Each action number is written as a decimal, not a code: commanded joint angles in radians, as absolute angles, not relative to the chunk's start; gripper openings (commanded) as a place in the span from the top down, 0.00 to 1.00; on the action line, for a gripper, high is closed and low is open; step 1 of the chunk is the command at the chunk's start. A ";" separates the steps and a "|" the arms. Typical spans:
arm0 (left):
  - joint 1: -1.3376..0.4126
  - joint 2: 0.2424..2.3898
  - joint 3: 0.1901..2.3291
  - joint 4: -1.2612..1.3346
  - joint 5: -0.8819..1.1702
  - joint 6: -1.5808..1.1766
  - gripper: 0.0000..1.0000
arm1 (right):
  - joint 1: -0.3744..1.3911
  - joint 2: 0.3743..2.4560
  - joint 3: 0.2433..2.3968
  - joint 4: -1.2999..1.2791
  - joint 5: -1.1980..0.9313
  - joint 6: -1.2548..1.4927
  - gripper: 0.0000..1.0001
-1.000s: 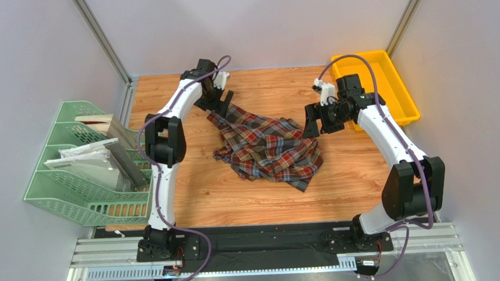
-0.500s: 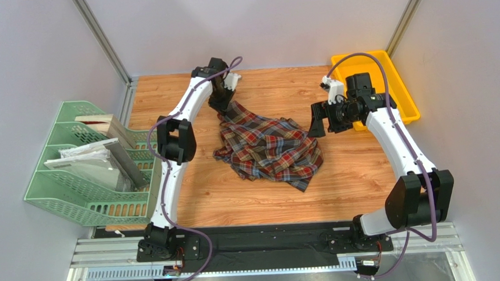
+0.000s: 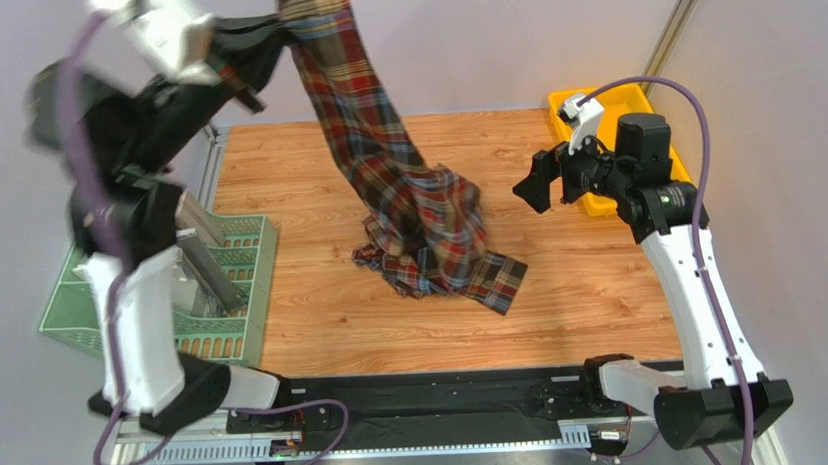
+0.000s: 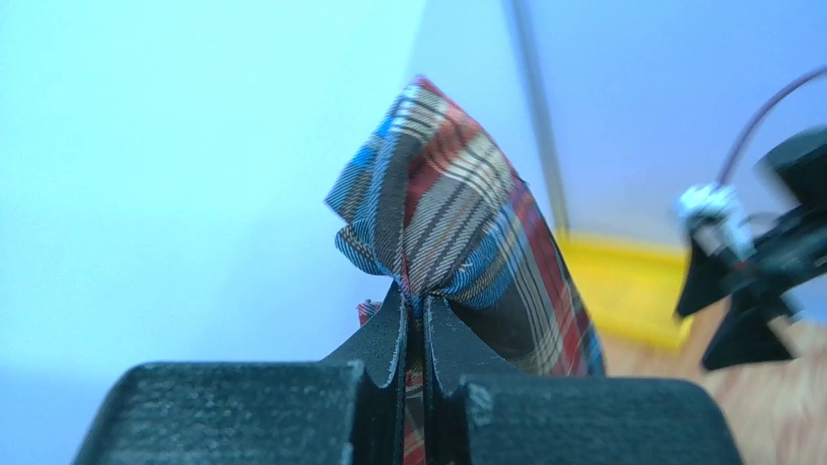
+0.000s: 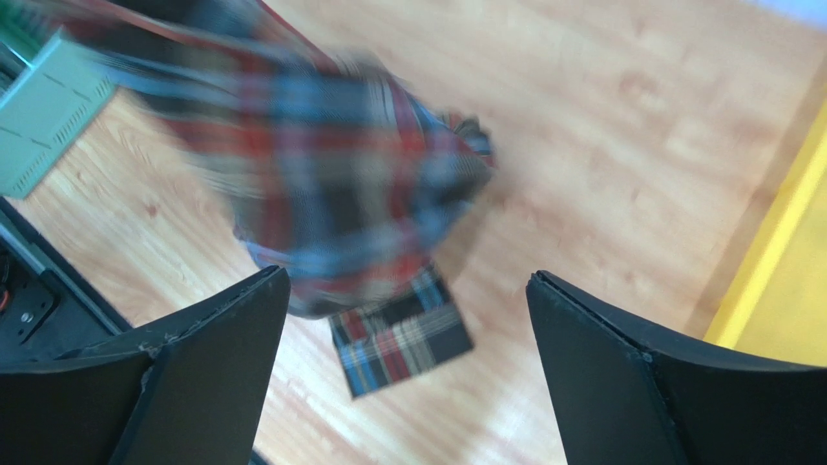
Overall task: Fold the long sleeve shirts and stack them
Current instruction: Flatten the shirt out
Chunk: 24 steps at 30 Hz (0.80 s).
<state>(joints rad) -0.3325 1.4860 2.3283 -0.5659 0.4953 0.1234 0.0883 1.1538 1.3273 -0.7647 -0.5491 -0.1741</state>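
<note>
Your left claw (image 4: pixel 414 302) was clamped tight on a bunched fold of the shirt (image 3: pixel 381 148), held high and well left of the bin (image 3: pixel 604 97). The cloth hung in a long drape, its lower end heaped on the surface (image 3: pixel 595 297). Your right claw (image 3: pixel 536 187) stood wide apart and empty between bin and shirt.

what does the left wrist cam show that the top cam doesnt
Left wrist only: a close-up of the left jaws shut tight on a bunched fold of the plaid shirt. Top external only: the shirt hanging from that raised grip down to the table, its lower part heaped there, and the green rack at left. Both: the shirt, the yellow bin and the right jaws.
</note>
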 commanded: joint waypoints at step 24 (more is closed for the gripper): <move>-0.347 1.474 2.299 -0.402 0.626 0.020 1.00 | 0.571 1.224 1.561 -0.525 -0.506 -0.178 0.00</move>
<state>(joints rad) -0.3389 1.5124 2.2822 -0.4519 0.6197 0.0452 0.5659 1.1587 1.4708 -0.6014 -0.5674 -0.2344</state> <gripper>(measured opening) 0.017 0.998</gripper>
